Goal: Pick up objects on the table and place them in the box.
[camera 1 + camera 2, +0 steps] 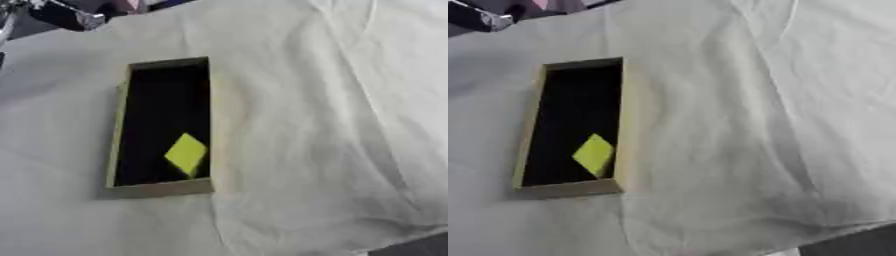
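Note:
A long, narrow tan box (160, 188) with a dark inside lies on the white cloth, left of the middle, its long side running away from me. Inside it, near the close end, a yellow-green cube leans tilted against the right wall. I see no loose object on the cloth around the box. Part of one of my hands shows in both views.
The white cloth (332, 125) is creased, with folds running down its right half. A black and silver part (61, 15) of my hand juts in at the upper left corner, beyond the table's far edge. The table's near right corner (842, 235) ends over dark floor.

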Available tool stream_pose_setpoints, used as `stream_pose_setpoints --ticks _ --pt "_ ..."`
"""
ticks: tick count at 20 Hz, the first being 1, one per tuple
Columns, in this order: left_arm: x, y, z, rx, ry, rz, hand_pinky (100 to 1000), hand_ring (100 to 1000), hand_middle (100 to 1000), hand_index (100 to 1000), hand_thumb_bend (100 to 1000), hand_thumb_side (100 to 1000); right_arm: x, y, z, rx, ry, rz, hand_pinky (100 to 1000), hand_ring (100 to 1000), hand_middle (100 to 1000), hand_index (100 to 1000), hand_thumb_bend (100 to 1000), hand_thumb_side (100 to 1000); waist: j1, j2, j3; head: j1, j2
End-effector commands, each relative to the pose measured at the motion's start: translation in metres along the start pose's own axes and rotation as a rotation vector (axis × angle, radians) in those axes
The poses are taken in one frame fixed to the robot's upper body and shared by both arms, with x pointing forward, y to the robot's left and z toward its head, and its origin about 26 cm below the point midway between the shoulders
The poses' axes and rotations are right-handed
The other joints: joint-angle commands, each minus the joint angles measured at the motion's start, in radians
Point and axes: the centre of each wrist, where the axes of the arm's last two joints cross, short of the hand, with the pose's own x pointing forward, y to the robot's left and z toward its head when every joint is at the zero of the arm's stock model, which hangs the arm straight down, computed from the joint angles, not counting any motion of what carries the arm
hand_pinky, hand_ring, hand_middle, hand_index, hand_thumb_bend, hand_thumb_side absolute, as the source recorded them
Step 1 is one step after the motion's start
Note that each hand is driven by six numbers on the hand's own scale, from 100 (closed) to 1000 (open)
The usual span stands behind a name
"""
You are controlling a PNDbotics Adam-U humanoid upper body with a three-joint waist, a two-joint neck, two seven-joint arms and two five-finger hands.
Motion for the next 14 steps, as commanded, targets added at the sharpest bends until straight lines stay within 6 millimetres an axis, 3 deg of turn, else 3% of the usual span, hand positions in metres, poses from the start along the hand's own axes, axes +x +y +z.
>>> stream_pose_setpoints --ticks 1,2,3,9,14 --pt "0.025 0.024 0.002 0.005 -0.087 -0.033 392 397 571 701 115 100 0.002 -0.007 -0.005 0.005 -0.016 0.01 900 1000 549 845 100 641 -0.013 -0.025 0.004 -0.01 0.01" --pt "0.032 0.023 0.002 0.003 -0.108 -0.036 392 399 570 699 179 100 0.002 -0.007 -0.005 0.003 -0.015 0.01 900 1000 549 844 100 648 -0.014 -0.027 0.006 -0.011 0.013" --pt "0.038 0.023 0.002 0.002 -0.128 -0.04 390 398 568 698 131 100 0.002 -0.007 -0.005 0.001 -0.014 0.009 900 1000 550 844 100 642 -0.015 -0.029 0.008 -0.012 0.016" --pt "0.072 0.004 0.003 -0.005 -0.213 -0.052 391 406 568 694 154 100 0.002 -0.008 -0.002 -0.018 -0.004 0.007 901 1000 551 844 100 645 -0.024 -0.036 0.026 -0.014 0.022" --pt "0.088 -0.014 0.006 -0.036 -0.244 -0.1 397 429 564 691 187 100 0.002 -0.007 0.0 -0.029 0.009 0.003 902 1000 551 843 100 646 -0.031 -0.043 0.041 -0.017 0.022"
